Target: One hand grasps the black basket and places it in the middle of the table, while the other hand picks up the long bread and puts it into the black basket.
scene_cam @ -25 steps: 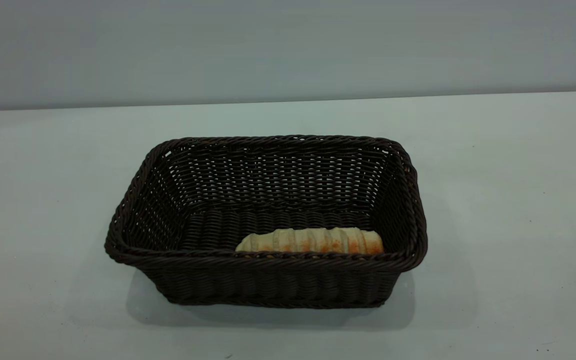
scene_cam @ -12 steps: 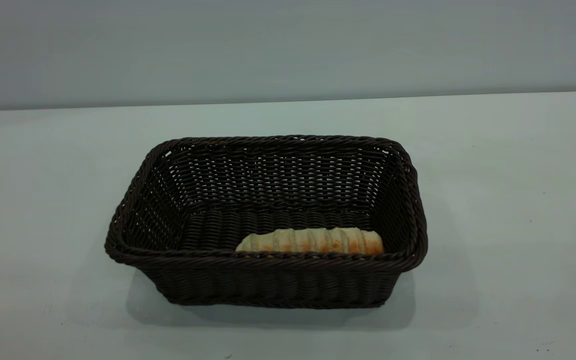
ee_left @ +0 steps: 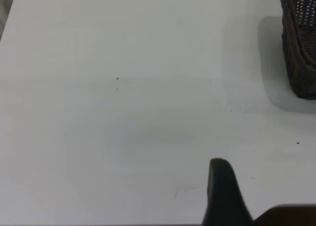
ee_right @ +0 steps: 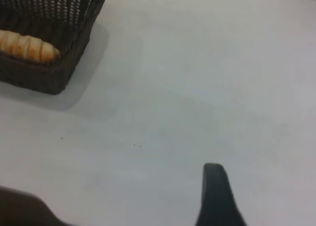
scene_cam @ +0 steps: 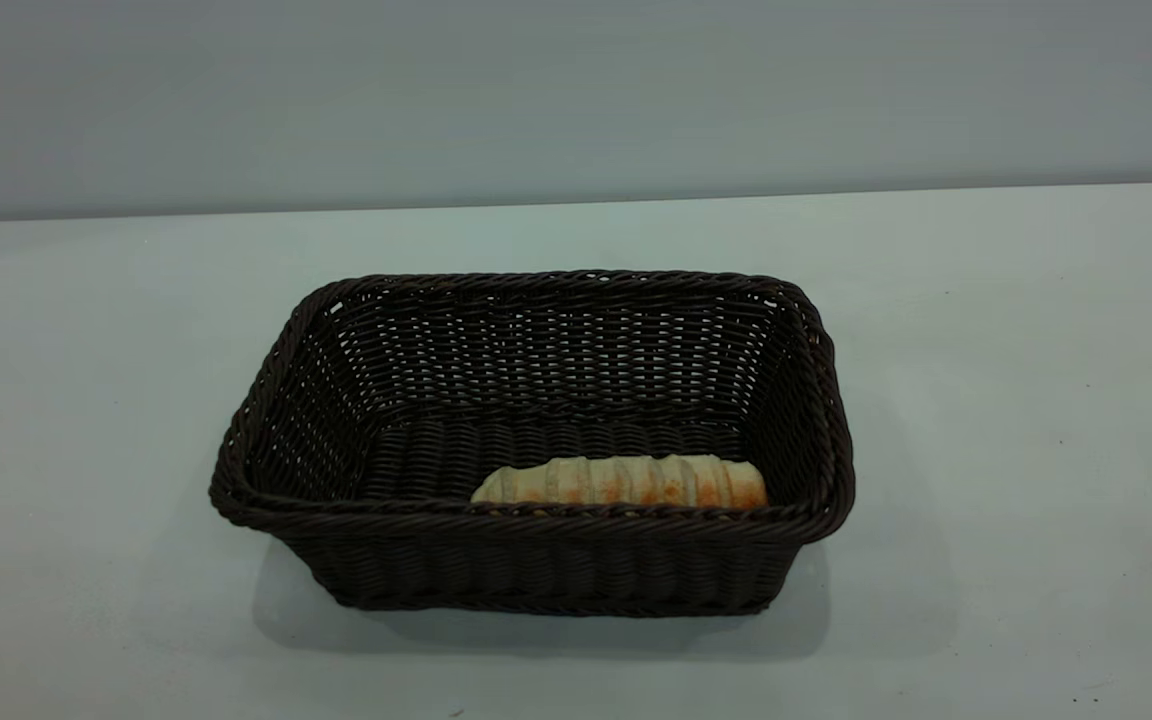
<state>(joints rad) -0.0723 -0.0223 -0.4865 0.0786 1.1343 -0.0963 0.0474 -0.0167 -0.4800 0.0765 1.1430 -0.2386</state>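
The black basket (scene_cam: 536, 560) stands in the middle of the table (scene_cam: 1016, 400), dark woven wicker with a braided rim. The long bread (scene_cam: 626, 482) lies flat inside it along the near wall, golden with orange-brown bands. Neither arm appears in the exterior view. The left wrist view shows a dark piece of my left gripper (ee_left: 222, 191) over bare table, with a corner of the basket (ee_left: 300, 43) well away from it. In the right wrist view, part of my right gripper (ee_right: 215, 196) hangs over bare table, far from the basket (ee_right: 54, 63) and the bread (ee_right: 27, 46). Neither gripper holds anything.
The pale table (scene_cam: 86, 350) runs wide on both sides of the basket, with a few tiny dark specks (scene_cam: 1061, 441). A grey wall (scene_cam: 576, 90) closes off the far edge.
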